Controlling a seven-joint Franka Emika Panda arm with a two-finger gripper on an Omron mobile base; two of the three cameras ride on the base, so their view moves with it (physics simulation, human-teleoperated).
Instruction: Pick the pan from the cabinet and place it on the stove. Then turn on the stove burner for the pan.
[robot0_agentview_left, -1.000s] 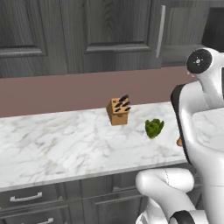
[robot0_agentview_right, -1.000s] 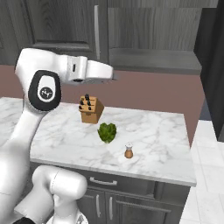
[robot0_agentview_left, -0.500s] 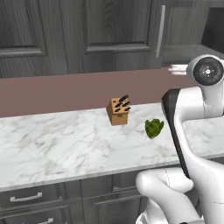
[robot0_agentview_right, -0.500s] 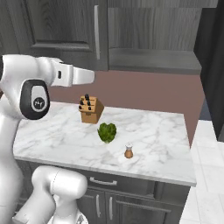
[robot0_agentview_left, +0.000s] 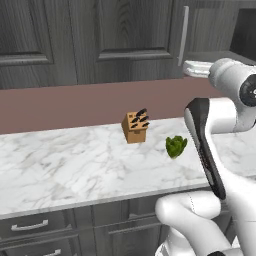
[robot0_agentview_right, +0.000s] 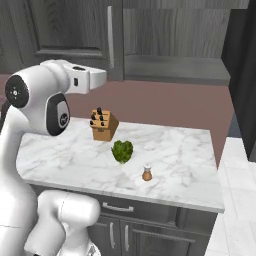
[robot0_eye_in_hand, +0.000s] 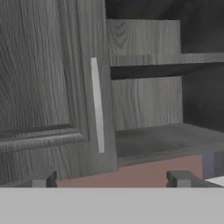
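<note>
The cabinet (robot0_eye_in_hand: 43, 87) is a dark grey wood-grain door with a long silver bar handle (robot0_eye_in_hand: 97, 105), seen close in the hand view. My gripper (robot0_eye_in_hand: 111, 180) is open, its two tips wide apart and holding nothing, a short way in front of the door. To the door's right an open compartment (robot0_eye_in_hand: 166, 140) shows bare shelves. From the base views my hand (robot0_agentview_right: 90, 80) hangs at handle height, just left of the handle (robot0_agentview_right: 110, 44); from the other side the hand (robot0_agentview_left: 197, 67) is just below the handle (robot0_agentview_left: 183, 35). The pan and the stove are out of view.
On the marble counter (robot0_agentview_right: 190, 155) stand a wooden knife block (robot0_agentview_right: 102, 125), a green leafy vegetable (robot0_agentview_right: 122, 151) and a small shaker (robot0_agentview_right: 146, 173). The counter ends at the right, beside a dark tall unit (robot0_agentview_right: 245, 75). Drawers (robot0_agentview_left: 30, 226) sit below the counter.
My arm has moved: the hand came up and in toward the cabinet door handle. The counter objects have not moved.
</note>
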